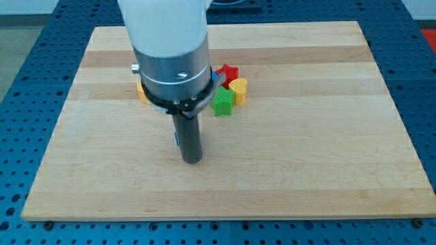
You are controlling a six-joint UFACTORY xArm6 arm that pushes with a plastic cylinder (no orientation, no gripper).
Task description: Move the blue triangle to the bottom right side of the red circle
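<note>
My tip point(192, 160) rests on the wooden board point(306, 156) at the lower middle of the view. A small sliver of a blue block point(176, 138) shows at the rod's left edge just above the tip; its shape is hidden by the rod. No red circle is in sight; the arm's body covers the board behind the rod. Another bit of blue point(214, 77) peeks out at the arm collar's right edge, next to the block cluster.
Right of the arm sit a red star point(229, 71), a yellow heart-like block point(238, 90) and a green star point(223, 101), close together. A yellow block point(142, 90) peeks out at the arm's left edge.
</note>
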